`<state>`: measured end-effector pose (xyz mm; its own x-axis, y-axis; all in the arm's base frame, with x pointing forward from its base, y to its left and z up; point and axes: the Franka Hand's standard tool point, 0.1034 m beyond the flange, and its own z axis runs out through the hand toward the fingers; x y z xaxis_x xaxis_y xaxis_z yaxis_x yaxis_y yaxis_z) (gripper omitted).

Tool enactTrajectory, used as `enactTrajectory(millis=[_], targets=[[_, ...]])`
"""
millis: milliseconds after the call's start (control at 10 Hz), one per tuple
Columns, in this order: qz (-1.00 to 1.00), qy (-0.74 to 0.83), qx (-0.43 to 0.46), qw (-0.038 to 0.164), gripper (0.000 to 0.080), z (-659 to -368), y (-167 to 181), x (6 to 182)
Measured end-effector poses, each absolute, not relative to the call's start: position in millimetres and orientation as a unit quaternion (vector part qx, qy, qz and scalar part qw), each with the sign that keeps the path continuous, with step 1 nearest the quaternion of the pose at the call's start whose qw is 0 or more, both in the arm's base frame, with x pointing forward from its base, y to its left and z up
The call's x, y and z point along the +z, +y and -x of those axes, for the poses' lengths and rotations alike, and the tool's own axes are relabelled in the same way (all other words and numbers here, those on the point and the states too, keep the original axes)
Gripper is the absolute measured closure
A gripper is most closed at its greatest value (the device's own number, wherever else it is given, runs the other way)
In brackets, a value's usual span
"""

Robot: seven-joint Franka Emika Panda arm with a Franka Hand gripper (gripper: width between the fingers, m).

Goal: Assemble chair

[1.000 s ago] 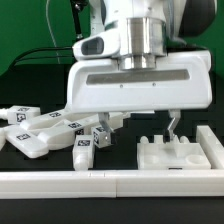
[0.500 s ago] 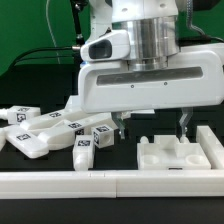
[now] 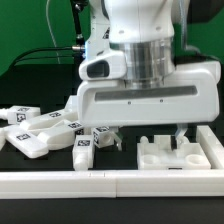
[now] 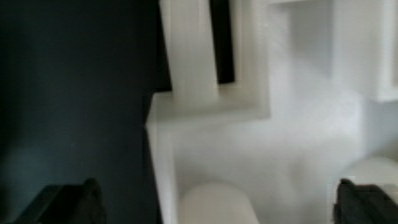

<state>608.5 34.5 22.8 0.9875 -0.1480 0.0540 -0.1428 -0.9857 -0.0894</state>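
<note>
The end effector (image 3: 148, 137) has moved toward the exterior view's right and come lower. Its fingers hang wide apart, holding nothing, and the slotted seat block (image 3: 172, 156) fills the gap between them in the wrist view, so a grasp looks near. The other chair parts (image 3: 45, 128) lie heaped on the dark bench (image 3: 14, 160) behind the white border rail (image 3: 90, 182), with a green backdrop (image 3: 30, 30) beyond.

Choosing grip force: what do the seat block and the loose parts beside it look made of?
Seat block: apparently rigid white plastic, matte; crisp moulded slots, no glare. Loose parts: seemingly the same chunky white plastic; their black-and-white tags may be printed stickers, too small to tell.
</note>
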Motion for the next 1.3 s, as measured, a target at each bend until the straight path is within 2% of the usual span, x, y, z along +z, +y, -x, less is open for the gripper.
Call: enactTrajectory(millis=[100,300,500,600,700,800,900,1300], targets=[[0.996,0.072,-0.036,0.039,0.0151,-604,35,14.4],[0.996,0.072,-0.039,0.038,0.0151,-602,34,11.2],[0.996,0.072,-0.039,0.038,0.0405,-602,34,11.0],[0.996,0.072,-0.039,0.037,0.0405,-602,34,11.0],[0.996,0.072,-0.039,0.037,0.0589,-602,34,11.0],[0.996,0.072,-0.039,0.036,0.0717,-602,34,11.2],[0.996,0.068,-0.040,0.030,0.0770,-604,33,11.6],[0.997,0.057,-0.035,0.028,0.0770,-613,33,11.0]])
